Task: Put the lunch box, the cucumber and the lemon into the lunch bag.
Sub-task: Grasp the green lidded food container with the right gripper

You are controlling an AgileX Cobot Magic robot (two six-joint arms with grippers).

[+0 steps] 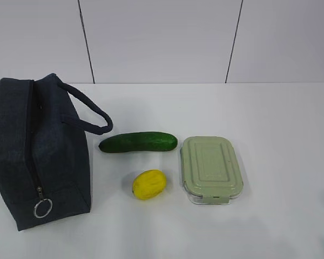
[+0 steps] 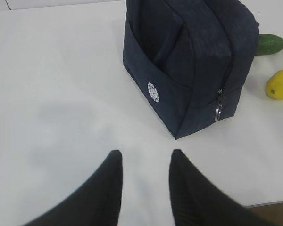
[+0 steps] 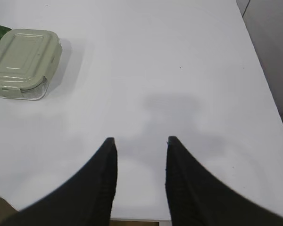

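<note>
On the white table, the navy lunch bag stands toward the left edge with its zipper open, its silver ring pull hanging at the near end and its loop handle reaching toward the dark green cucumber lying just beside it. Nearer the front edge sits the yellow lemon, and the lunch box with its sage-green lid rests right of both, close to the cucumber's tip. Both the left gripper and the right gripper hover above bare tabletop near the front edge, jaws partly parted and holding nothing, well apart from every item.
</note>
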